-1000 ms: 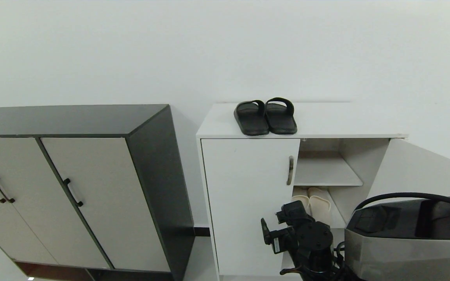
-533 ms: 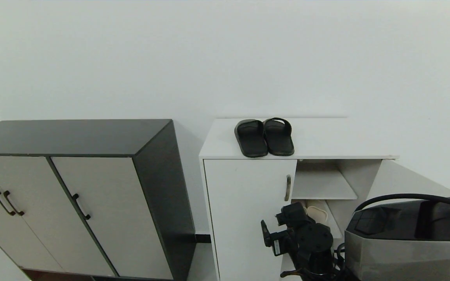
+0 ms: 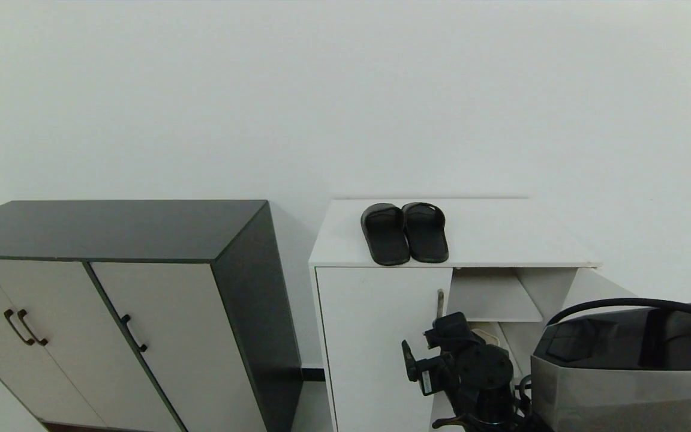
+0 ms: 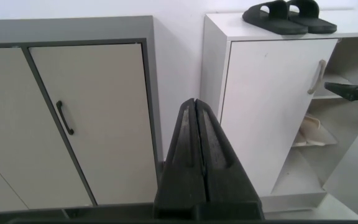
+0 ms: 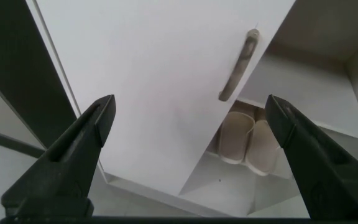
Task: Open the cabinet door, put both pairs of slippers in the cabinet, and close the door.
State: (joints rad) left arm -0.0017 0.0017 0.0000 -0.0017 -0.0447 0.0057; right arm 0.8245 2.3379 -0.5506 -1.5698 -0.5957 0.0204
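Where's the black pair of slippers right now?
In the head view, the black slippers sit side by side atop the white cabinet, above its closed left door.

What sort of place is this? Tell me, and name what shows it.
Probably a home entryway, or a mock-up of one: a white shoe cabinet with black slippers on top and cream slippers on its shelf, beside a black-topped cabinet against a bare wall.

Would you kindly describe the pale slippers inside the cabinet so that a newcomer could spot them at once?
Find the white cabinet standing to the right of the black-topped cabinet. In its open right-hand side, one level beneath the bare upper shelf, lies the cream pair of slippers. Unlike the black pair on the cabinet's top, these are pale and already inside.
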